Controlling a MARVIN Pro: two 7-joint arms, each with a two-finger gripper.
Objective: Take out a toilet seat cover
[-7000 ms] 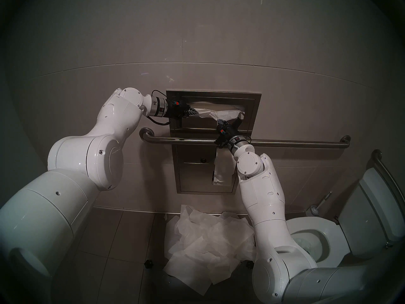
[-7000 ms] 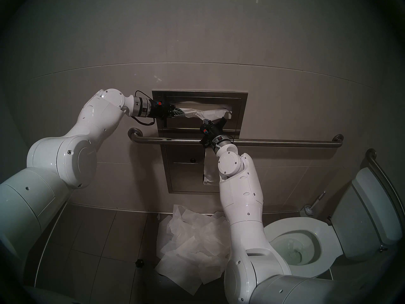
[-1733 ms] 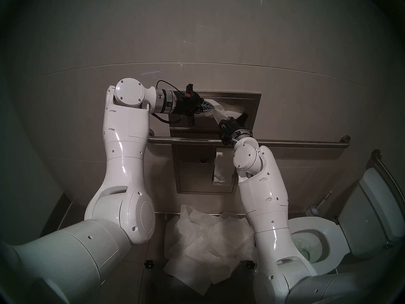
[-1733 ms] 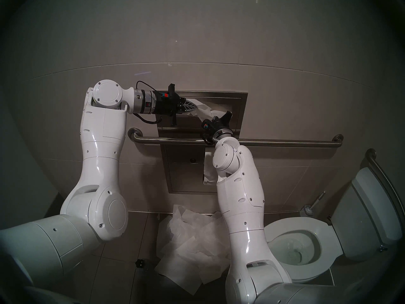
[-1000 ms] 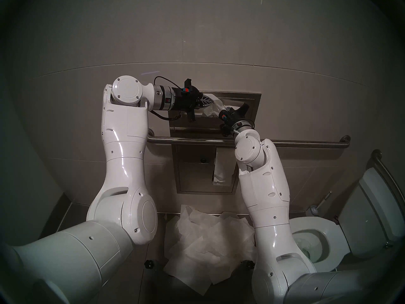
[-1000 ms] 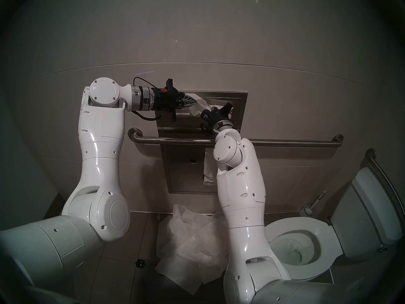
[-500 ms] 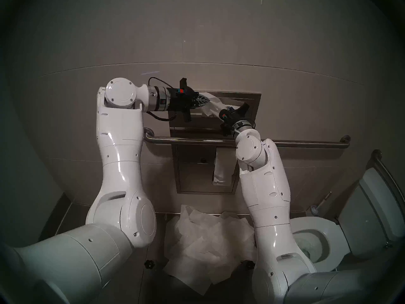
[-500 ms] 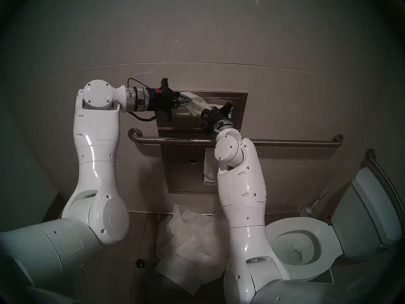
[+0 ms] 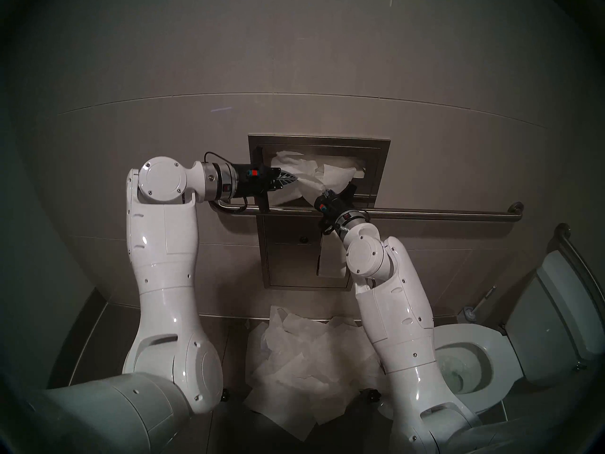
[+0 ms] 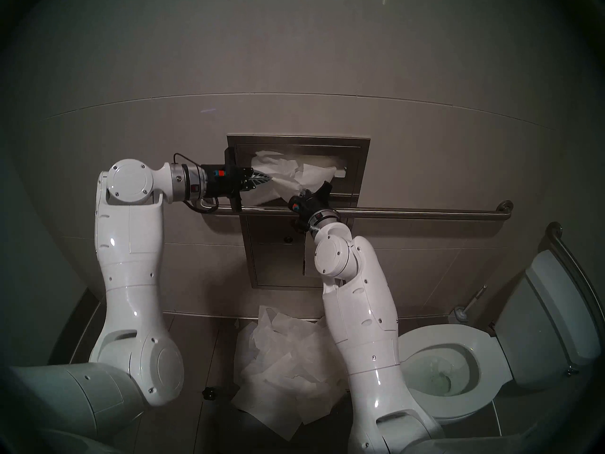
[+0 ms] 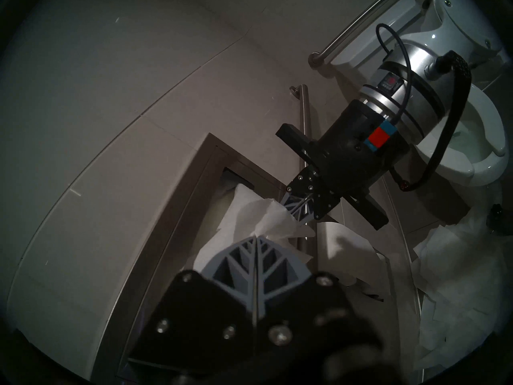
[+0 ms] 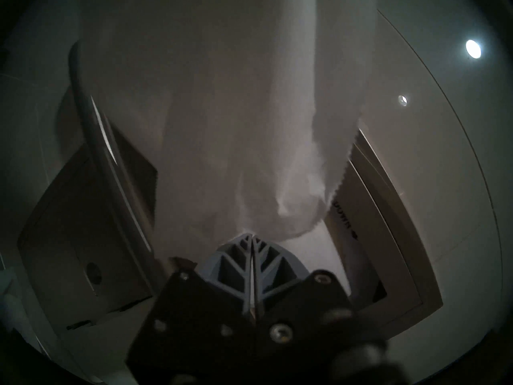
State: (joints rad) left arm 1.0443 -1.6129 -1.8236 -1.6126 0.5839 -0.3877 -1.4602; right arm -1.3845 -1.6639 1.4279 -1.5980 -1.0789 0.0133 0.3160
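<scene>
The toilet seat cover (image 9: 311,175) is a crinkled white tissue sheet that hangs partly out of the slot of the steel dispenser panel (image 9: 379,168) on the wall. My left gripper (image 9: 296,178) is shut on the sheet's left part. My right gripper (image 9: 325,192) is shut on a bunched fold lower right, just above the grab bar. The left wrist view shows the left gripper (image 11: 255,237) pinching the cover (image 11: 241,212), with the right gripper (image 11: 294,212) close by. In the right wrist view the right gripper (image 12: 251,234) pinches the cover (image 12: 236,126), which fills the view.
A steel grab bar (image 9: 425,212) runs across the panel below the grippers. A narrow toilet paper strip (image 9: 330,260) hangs in the lower panel. A heap of white sheets (image 9: 311,361) lies on the floor. The toilet (image 9: 491,345) and a brush (image 9: 471,312) stand at the right.
Both grippers have moved back from the panel, the left one also leftward. More of the sheet is drawn out and spread.
</scene>
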